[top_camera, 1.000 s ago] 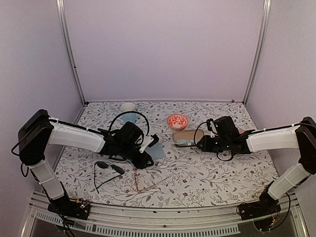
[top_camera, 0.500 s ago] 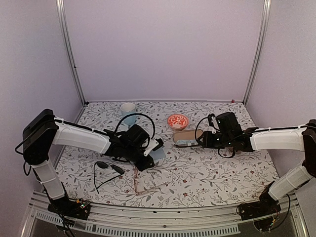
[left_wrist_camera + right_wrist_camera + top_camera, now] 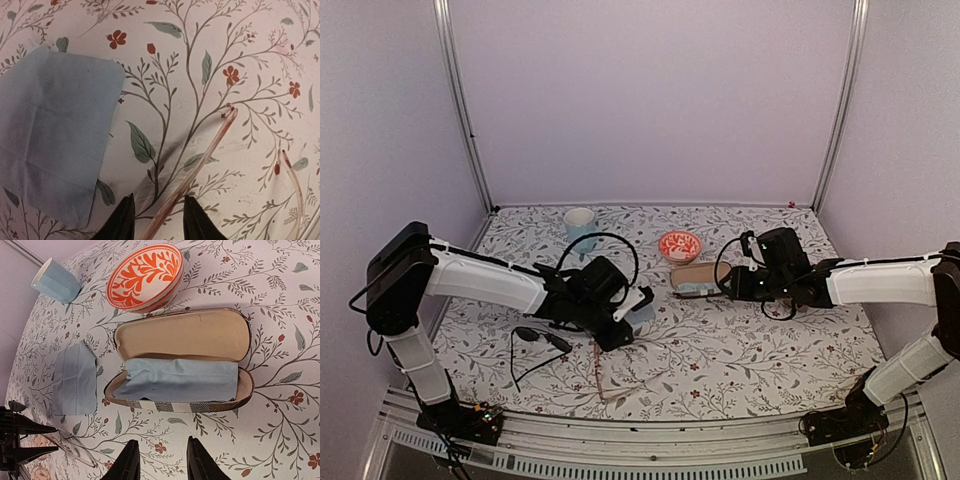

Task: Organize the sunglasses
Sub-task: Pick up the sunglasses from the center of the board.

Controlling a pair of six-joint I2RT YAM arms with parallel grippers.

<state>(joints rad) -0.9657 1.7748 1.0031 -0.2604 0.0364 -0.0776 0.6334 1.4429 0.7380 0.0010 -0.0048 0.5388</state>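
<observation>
The black sunglasses (image 3: 542,338) lie at the front left of the table, arms spread. The thin pinkish see-through pair (image 3: 612,372) lies nearer the front middle. My left gripper (image 3: 620,335) hovers low over that pair's far end. In the left wrist view one pinkish arm (image 3: 202,157) runs up between my open fingertips (image 3: 122,222), with a gap on both sides, so nothing is gripped. The other pinkish arm (image 3: 295,180) shows at the right. My right gripper (image 3: 162,462) is open and empty, just short of the open brown case (image 3: 185,335).
A folded blue cloth (image 3: 180,380) lies inside the case (image 3: 698,278). Another blue cloth (image 3: 50,145) lies flat beside my left gripper. An orange patterned bowl (image 3: 680,245) and a light blue cup (image 3: 579,222) stand further back.
My left gripper has barely moved, staying over the pinkish pair, and its jaws narrowed then widened a little. The right arm shifted slightly, then held still.
</observation>
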